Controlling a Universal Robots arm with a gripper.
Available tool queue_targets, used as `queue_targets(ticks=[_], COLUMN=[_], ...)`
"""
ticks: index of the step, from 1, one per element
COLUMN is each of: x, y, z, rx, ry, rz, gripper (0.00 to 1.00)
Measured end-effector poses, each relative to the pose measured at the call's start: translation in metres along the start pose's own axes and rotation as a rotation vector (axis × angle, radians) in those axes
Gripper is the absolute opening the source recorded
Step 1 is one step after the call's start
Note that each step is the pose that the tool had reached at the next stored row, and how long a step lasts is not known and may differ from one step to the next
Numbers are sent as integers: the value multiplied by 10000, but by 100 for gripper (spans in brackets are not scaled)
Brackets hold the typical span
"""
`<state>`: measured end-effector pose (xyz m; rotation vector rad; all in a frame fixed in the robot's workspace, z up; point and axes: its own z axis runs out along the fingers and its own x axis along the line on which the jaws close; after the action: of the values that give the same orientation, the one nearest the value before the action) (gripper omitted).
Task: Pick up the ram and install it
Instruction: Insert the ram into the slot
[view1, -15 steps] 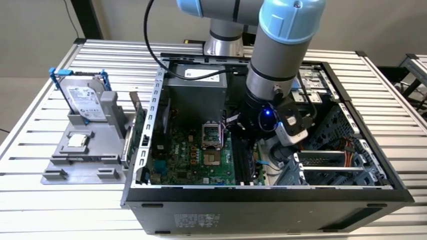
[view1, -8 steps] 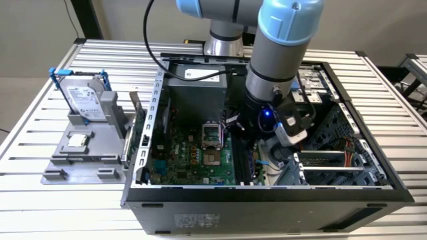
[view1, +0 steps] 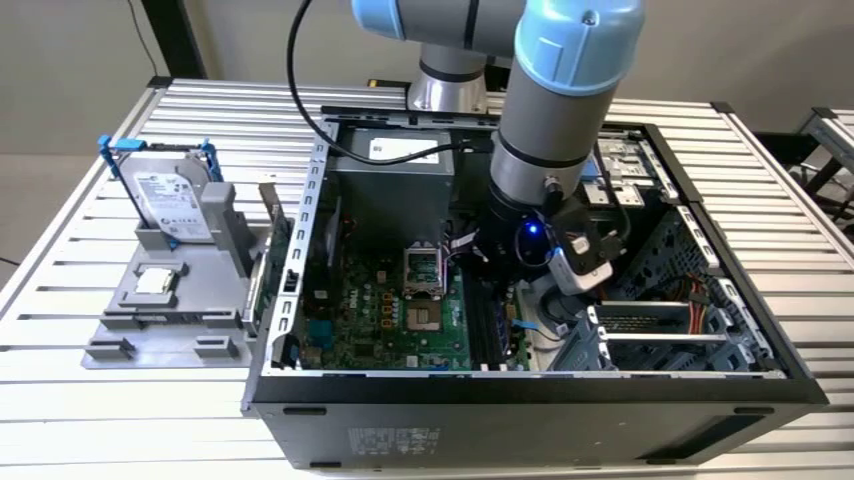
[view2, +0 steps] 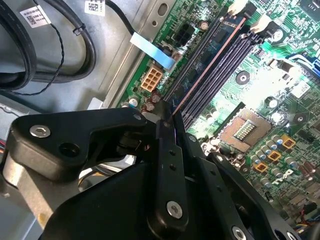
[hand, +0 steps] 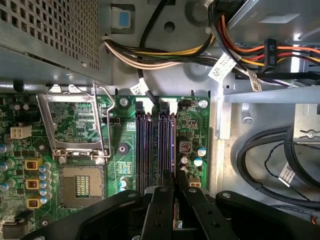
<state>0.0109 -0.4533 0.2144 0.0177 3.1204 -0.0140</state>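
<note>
Two black fingers (view2: 172, 150) of the claw (hand: 175, 187) pinching the ram (view2: 210, 62) around its middle, seen in both wrist views. Ram standing on edge along the long black memory slots (hand: 150, 145) on the green motherboard (hand: 120, 165), lined up with the slot nearest the board's edge; cannot tell whether fully seated. White latch tabs (hand: 170, 106) at the slots' far end. Beside the slots, toward the board's middle, open processor socket (hand: 82, 185) with its metal frame (hand: 75, 120) swung up. Near the slots, white barcode tags (hand: 221, 67) tied on the cable bundle, print too small to read; a black plug (hand: 270, 51) with white lettering, not legible.

In the exterior view, claw (view1: 514, 290) low inside the open computer case (view1: 534, 390), blue-jointed arm (view1: 554, 100) rising above it. White sticker (view1: 394, 150) on the power supply, text unreadable. At the slatted table's (view1: 80, 420) edge on the exterior view's left, grey fixture (view1: 174, 300) bearing a silver hard drive (view1: 167, 205) in a blue frame, its label unreadable.
</note>
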Motion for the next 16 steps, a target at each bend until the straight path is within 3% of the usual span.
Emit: queue_targets(ticks=[6, 11, 16], x=[15, 18, 17], y=[0, -1, 0], z=[6, 79, 81], rx=[2, 10, 4], ry=[2, 3, 2], rz=[177, 179, 179], gripper=[0, 0, 0])
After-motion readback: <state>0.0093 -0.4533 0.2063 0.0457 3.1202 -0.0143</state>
